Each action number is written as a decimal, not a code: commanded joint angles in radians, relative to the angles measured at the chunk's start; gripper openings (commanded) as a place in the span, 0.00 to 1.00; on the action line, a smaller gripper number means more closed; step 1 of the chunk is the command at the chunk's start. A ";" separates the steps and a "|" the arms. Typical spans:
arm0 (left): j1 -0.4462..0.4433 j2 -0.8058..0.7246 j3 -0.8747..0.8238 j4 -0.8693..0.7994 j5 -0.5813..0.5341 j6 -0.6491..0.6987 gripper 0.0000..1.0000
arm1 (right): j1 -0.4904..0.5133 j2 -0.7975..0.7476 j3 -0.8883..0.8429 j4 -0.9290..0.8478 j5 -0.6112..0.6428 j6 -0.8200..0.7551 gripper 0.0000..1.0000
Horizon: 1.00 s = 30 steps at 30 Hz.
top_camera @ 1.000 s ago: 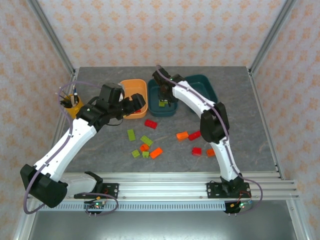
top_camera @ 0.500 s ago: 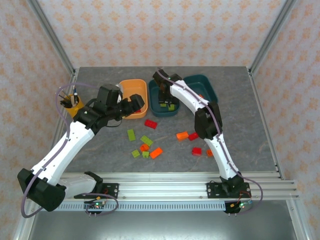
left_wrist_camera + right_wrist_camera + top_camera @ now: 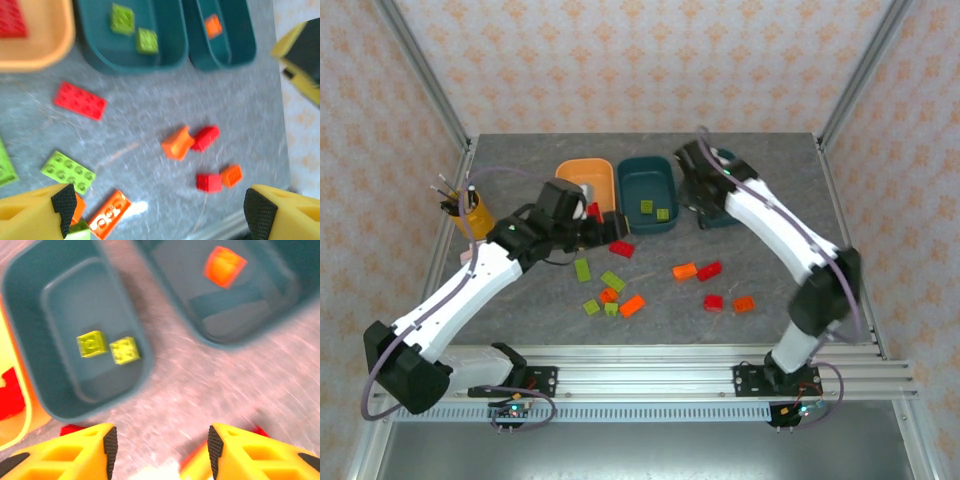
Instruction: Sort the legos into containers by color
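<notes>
Plainly, the left gripper point(image 3: 155, 212) hung over the scattered legos with its jaws spread wide and nothing between them. The right gripper point(image 3: 160, 447) hovered half open and empty near the two teal tubs. Two lime green bricks point(image 3: 91, 344) lay in the middle teal tub point(image 3: 645, 180), one orange brick point(image 3: 225, 265) in the other teal tub point(image 3: 260, 290), and a red brick point(image 3: 11, 20) in the light orange tub point(image 3: 585, 175). Red, green and orange loose bricks point(image 3: 684, 271) lay on the grey table point(image 3: 770, 160), among them a flat red plate point(image 3: 80, 101).
</notes>
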 commanded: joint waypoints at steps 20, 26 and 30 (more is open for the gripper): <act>-0.213 0.109 -0.055 0.094 0.025 0.088 0.89 | -0.185 -0.375 -0.909 0.202 -0.212 0.582 0.71; -0.213 0.088 -0.065 0.105 0.016 0.061 0.89 | -0.232 -0.344 -0.922 0.269 -0.212 0.524 0.58; -0.213 0.081 -0.067 0.106 0.005 0.053 0.89 | -0.238 -0.304 -0.936 0.306 -0.225 0.510 0.45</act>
